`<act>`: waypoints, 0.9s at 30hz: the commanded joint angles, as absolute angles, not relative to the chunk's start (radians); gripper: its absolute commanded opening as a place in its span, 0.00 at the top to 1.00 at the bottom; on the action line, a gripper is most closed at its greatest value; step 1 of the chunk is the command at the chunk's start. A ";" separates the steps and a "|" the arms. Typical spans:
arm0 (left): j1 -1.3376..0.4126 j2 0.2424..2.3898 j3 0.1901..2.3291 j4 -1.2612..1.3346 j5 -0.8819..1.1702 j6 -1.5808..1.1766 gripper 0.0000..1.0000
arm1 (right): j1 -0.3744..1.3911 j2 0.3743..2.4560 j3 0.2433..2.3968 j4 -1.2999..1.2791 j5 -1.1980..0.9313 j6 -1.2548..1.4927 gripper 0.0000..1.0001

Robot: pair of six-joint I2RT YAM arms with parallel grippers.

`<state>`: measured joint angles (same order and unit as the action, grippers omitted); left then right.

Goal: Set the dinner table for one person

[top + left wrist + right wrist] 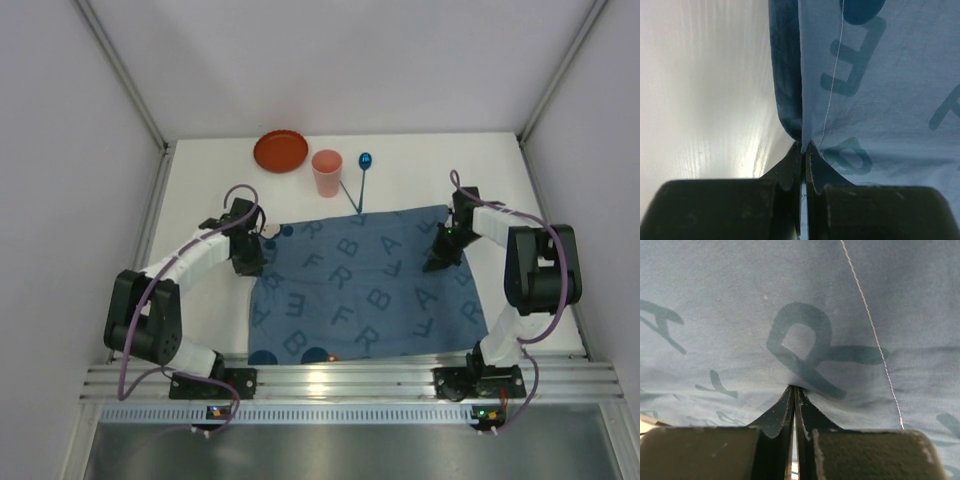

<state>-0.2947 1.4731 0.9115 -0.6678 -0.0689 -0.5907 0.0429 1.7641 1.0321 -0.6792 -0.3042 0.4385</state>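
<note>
A dark blue letter-printed cloth mat [365, 290] lies spread on the white dinner table [200, 190]. My left gripper [250, 262] is shut on the mat's left edge; in the left wrist view the jaws [804, 146] pinch a fold of the cloth [880, 100]. My right gripper [437, 262] is shut on the mat near its right edge; in the right wrist view the jaws [794, 388] pinch the cloth [800, 300]. An orange plate [281, 151], a pink cup [327, 172] and a blue spoon [361, 170] sit at the table's far side.
The ribbed aluminium rail [340, 380] runs along the near edge, under the arm bases. Grey walls with metal frame posts enclose the table on three sides. A line of white stitching runs along the cloth.
</note>
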 commanded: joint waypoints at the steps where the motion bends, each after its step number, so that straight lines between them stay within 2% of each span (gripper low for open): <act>1: -0.259 1.497 0.982 -0.719 -0.140 -0.514 1.00 | 0.028 1.799 0.994 -0.612 -0.227 0.413 1.00; 12: -0.206 1.640 1.124 -0.735 -0.192 -0.471 1.00 | 0.123 1.786 1.072 -0.629 -0.294 0.420 1.00; 17: -0.146 1.638 1.167 -0.764 -0.166 -0.469 1.00 | 0.149 1.724 1.097 -0.685 -0.304 0.420 1.00; 18: -0.144 1.631 1.205 -0.778 -0.154 -0.469 0.94 | 0.150 1.706 1.110 -0.696 -0.298 0.420 1.00; 19: -0.144 1.622 1.222 -0.793 -0.141 -0.471 0.84 | 0.152 1.688 1.123 -0.712 -0.276 0.422 1.00; 20: -0.144 1.611 1.238 -0.817 -0.140 -0.475 0.67 | 0.158 1.649 1.137 -0.739 -0.264 0.423 0.91; 21: -0.144 1.582 1.259 -0.830 -0.141 -0.486 0.38 | 0.161 1.631 1.179 -0.756 -0.241 0.422 0.82; 22: -0.144 1.563 1.267 -0.837 -0.146 -0.492 0.28 | 0.166 1.615 1.207 -0.771 -0.224 0.423 0.73; 23: -0.144 1.530 1.272 -0.848 -0.147 -0.497 0.21 | 0.178 1.599 1.239 -0.807 -0.209 0.425 0.50; 24: -0.144 1.514 1.279 -0.853 -0.149 -0.505 0.11 | 0.187 1.591 1.312 -0.822 -0.184 0.426 0.39; 26: -0.144 1.473 1.284 -0.880 -0.152 -0.515 0.07 | 0.221 1.597 1.396 -0.854 -0.181 0.428 0.21; 27: -0.144 1.459 1.287 -0.891 -0.149 -0.523 0.06 | 0.235 1.606 1.476 -0.856 -0.210 0.429 0.17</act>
